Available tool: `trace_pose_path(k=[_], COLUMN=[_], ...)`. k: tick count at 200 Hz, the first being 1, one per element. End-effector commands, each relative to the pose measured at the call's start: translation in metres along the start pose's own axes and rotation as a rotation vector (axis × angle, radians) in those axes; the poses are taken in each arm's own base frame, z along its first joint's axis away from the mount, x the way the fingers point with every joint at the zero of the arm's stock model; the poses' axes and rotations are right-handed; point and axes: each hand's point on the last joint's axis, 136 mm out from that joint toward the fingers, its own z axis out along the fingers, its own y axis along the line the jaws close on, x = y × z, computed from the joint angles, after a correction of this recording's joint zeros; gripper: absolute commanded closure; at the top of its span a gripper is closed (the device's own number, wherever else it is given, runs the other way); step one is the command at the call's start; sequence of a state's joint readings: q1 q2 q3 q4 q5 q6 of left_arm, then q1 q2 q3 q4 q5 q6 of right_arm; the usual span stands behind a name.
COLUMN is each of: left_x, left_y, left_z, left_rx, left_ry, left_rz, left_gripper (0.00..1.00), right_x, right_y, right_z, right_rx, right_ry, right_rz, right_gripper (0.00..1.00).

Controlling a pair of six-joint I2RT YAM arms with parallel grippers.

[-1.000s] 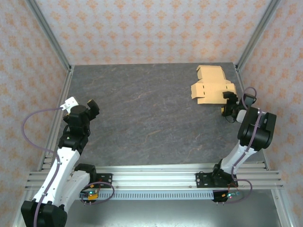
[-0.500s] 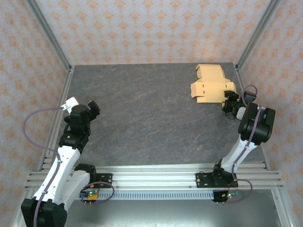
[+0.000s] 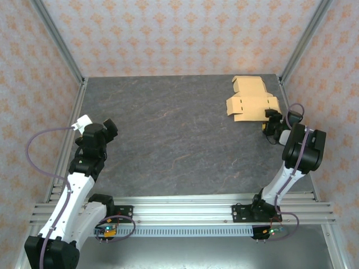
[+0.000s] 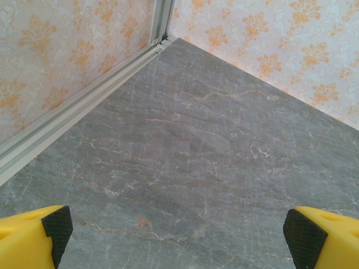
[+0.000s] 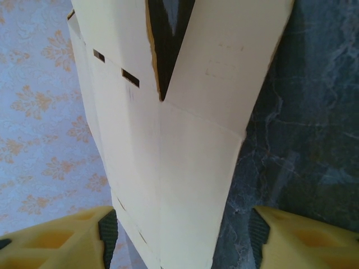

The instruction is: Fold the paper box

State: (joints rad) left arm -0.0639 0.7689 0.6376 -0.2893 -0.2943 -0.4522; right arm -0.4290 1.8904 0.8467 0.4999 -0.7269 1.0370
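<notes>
Right gripper (image 3: 271,122) has been creeping forward over the last second and is now sitting right at the near right corner of the paper box (image 3: 252,103), which looks nudged a touch toward the back wall. From the top cam, the box is lying in the far right part of the table (image 3: 168,134), still mostly a flat sheet with flaps sticking out. The left gripper (image 3: 98,128) is hanging well apart from it by the left rail. Left wrist cam: the left gripper (image 4: 179,238) is sitting with its jaws fully spread over bare table (image 4: 196,140). Right wrist cam: the paper box (image 5: 168,140) is rising up between the right gripper's (image 5: 182,238) yellow fingers (image 5: 107,230). One pad seems to be touching the card and the other is showing a gap, so I honestly can't tell if it's pinching yet. My guess is it's lining up a flap grab, with the folding barely started.
</notes>
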Motion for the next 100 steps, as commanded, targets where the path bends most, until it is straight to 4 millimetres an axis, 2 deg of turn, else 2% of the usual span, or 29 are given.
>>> trace_pose_path(k=[1,35,66,100], left_x=[-0.011,-0.012,-0.009,-0.003], left_y=[0.004,0.006,0.005,-0.007], left_z=[-0.004,-0.008,-0.007,-0.006], left_rx=[-0.028,-0.036,-0.023,0.051], left_ry=[-0.02,-0.019,-0.023,0.007], left_rz=[0.0,-0.003,-0.008,-0.031], left_gripper=[0.0,0.0,0.0,0.05], right_x=[-0.013,-0.022,-0.021,-0.009], right_y=[0.003,0.025,0.048,0.069], right_z=[0.01,0.011,0.004,-0.013], right_rx=[-0.014,-0.069,-0.131,-0.171], right_ry=[-0.021,-0.043,-0.044,-0.042], right_rz=[-0.009,-0.042,-0.095,-0.184], right_gripper=[0.44,0.72,0.92,0.97])
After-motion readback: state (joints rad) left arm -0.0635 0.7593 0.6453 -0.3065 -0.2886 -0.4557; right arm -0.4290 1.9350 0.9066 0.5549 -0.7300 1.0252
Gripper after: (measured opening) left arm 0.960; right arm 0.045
